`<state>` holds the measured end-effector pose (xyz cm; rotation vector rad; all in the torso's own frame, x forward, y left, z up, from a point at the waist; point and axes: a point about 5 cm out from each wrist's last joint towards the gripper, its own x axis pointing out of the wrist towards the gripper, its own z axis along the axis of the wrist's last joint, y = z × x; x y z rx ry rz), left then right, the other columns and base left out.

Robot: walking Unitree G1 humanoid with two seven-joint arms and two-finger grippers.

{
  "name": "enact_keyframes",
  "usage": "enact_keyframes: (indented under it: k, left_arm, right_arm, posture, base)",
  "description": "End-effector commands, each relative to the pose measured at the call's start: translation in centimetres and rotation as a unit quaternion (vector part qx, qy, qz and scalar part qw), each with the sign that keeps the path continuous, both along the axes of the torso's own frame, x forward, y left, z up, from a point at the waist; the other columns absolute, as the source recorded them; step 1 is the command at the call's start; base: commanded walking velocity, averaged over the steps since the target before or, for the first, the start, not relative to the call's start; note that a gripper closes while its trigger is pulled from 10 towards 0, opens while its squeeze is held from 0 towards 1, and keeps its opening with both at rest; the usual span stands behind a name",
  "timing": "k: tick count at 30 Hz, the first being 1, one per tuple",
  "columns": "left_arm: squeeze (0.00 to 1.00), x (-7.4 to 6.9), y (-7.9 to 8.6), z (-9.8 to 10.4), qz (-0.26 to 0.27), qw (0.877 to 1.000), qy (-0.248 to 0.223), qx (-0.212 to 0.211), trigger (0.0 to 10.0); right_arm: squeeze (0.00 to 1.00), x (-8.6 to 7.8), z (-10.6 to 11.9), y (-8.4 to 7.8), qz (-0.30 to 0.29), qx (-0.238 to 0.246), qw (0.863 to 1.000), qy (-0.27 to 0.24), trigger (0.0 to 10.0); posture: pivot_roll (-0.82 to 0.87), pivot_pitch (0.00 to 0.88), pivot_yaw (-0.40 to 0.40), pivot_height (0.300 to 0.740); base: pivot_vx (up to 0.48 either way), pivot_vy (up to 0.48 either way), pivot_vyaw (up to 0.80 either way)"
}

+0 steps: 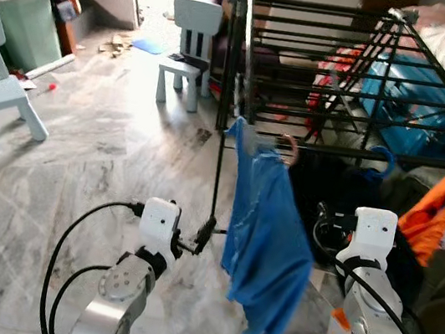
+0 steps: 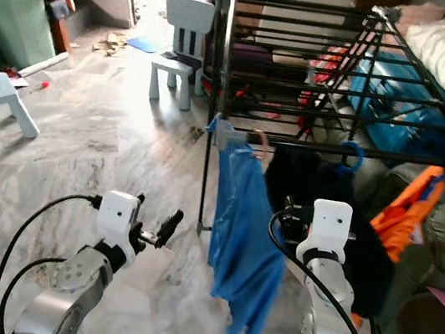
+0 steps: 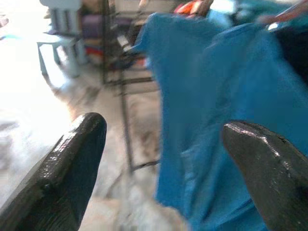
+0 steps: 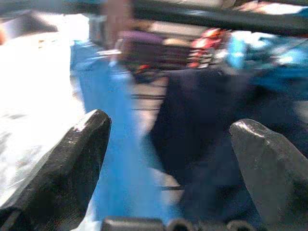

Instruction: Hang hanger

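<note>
The blue shirt (image 1: 266,242) on its hanger (image 1: 290,148) already hangs from the rack (image 1: 321,81) rail, so the job looks done. My left end effector (image 3: 163,163) and right end effector (image 4: 168,159) are both spread and empty, near the shirt.

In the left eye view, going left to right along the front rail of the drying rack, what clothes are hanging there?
Blue shirt on the rack's left corner → dark navy garment on a blue hanger → orange garment at the right end.
</note>
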<state>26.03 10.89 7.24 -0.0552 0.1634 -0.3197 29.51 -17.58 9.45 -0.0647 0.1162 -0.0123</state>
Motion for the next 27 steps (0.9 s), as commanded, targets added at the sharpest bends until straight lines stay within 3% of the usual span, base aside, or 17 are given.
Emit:
enact_keyframes:
  k: [1, 27]
  left_arm:
    - [0.0, -0.14, -0.52, -0.2, -0.007, 1.0, 0.008, -0.004, 10.0]
    - [0.0, -0.09, -0.89, -0.49, -0.013, 1.0, 0.016, 0.0, 10.0]
  right_arm:
    - [0.0, 0.04, 0.3, -0.66, -0.007, -0.005, 1.0, -0.005, 10.0]
    - [0.0, 0.05, 0.61, -1.62, -0.023, -0.03, 0.999, -0.011, 10.0]
  posture:
    - [-0.01, 0.0, -0.011, 0.74]
    - [-0.02, 0.0, -0.022, 0.74]
  base:
    - [0.0, 0.0, 0.0]
    - [0.0, 0.0, 0.0]
